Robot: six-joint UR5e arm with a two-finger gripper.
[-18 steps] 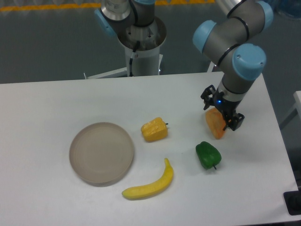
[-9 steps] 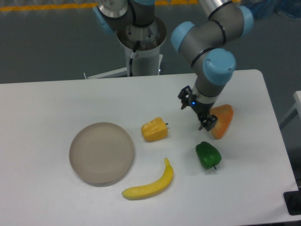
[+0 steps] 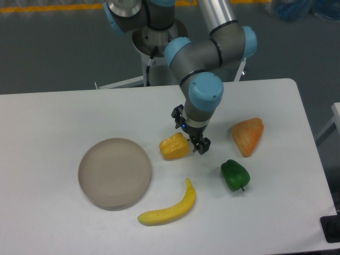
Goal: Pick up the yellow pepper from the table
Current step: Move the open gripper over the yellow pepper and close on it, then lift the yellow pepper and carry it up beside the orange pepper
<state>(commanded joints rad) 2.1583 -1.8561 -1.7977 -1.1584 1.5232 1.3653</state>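
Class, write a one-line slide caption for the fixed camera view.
Robot pincer poised beside the yellow pepper on the white table, with plate, banana and green pepper nearby.

Place: robotics lab or test cell — not a home.
Arm: grey UR-style arm (image 3: 204, 50) with light-blue joint caps, upper centre of frame, on a round pedestal base (image 3: 159, 40) behind the table.
Floor: bare dark grey, yellow-orange line (image 3: 50, 7) along top left edge.
Table: plain white table (image 3: 64, 117) fills the lower frame.
Props: toy-like produce — banana (image 3: 168, 209), green pepper (image 3: 235, 175) — beside a grey plate (image 3: 115, 172).
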